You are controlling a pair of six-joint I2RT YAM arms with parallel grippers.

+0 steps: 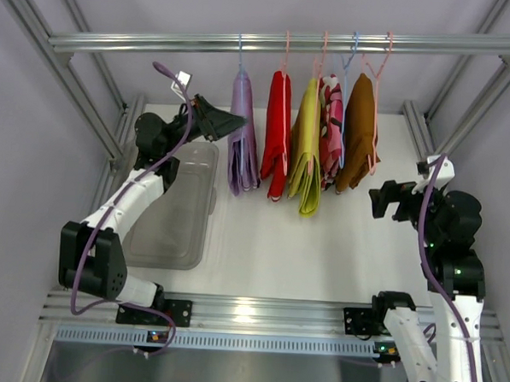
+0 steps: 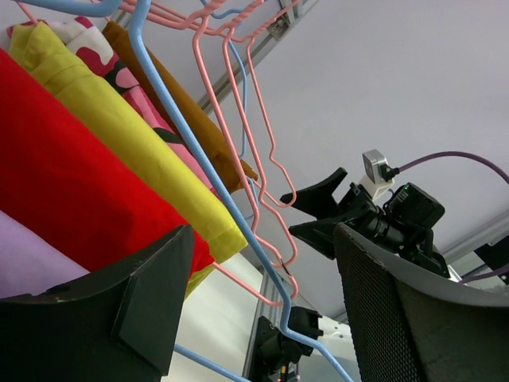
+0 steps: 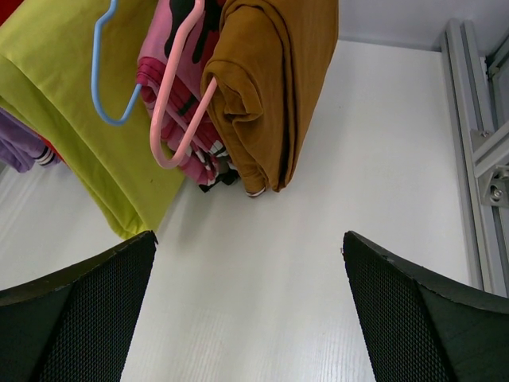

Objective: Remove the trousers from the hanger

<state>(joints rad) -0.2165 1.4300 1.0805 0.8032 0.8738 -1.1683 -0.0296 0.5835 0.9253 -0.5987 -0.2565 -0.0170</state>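
Several garments hang from the rail on wire hangers: lilac trousers (image 1: 242,143) on a blue hanger (image 2: 199,159), red trousers (image 1: 277,132), then yellow-green trousers (image 1: 306,151). My left gripper (image 1: 235,123) is raised against the upper part of the lilac trousers. In the left wrist view my left gripper (image 2: 262,239) has its jaws apart, the blue hanger's wire runs through the gap, and lilac cloth (image 2: 24,267) shows beside the left finger. My right gripper (image 1: 383,200) hovers open to the right of the clothes; the right wrist view shows my right gripper (image 3: 248,239) with only table between its fingers.
A pink patterned garment (image 1: 331,131) and a brown one (image 1: 358,128) hang at the right end of the row on a blue hanger and a pink one respectively. A clear plastic bin (image 1: 173,208) sits on the table under the left arm. Aluminium frame posts (image 1: 417,122) flank the table.
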